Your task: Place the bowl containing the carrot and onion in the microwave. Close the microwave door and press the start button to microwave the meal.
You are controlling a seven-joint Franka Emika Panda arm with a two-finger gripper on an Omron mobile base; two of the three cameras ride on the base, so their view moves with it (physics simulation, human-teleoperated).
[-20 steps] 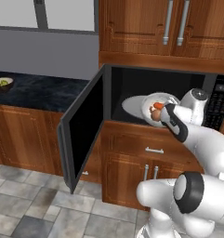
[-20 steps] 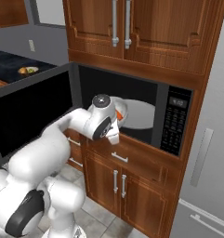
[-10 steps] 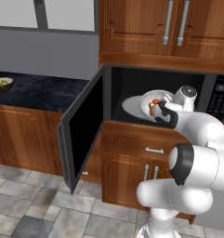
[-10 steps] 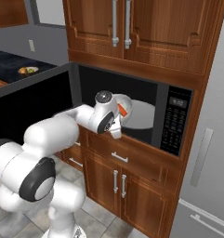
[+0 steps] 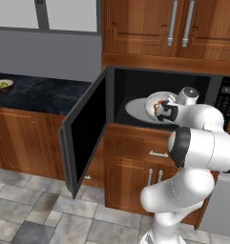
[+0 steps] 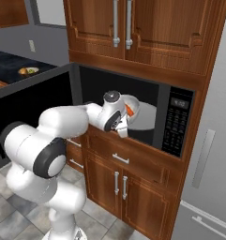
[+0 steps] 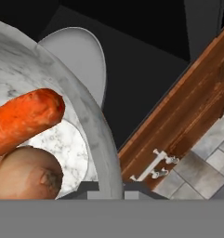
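1. Two vegetables, the carrot [image 7: 25,118] and the onion [image 7: 23,174], lie touching inside the bowl [image 7: 85,107]; keeping it level should stop them rolling out.
2. Far left on the dark counter [image 5: 40,93] sits a small fruit bowl [image 5: 3,85], well apart from the work.
3. Left of the cavity, the door [image 5: 85,131] hangs wide open, clear of the arm's path.
4. Inside the microwave [image 6: 180,124], the bowl rides above the white turntable [image 5: 135,108]; I judge it should be lowered gently and centred there.
5. At the bowl's near rim the gripper [image 5: 163,110] grips the bowl; how far apart the jaws stand I cannot tell.
6. Right of the opening, the keypad [image 6: 175,127] waits for the start press, after the door shuts.
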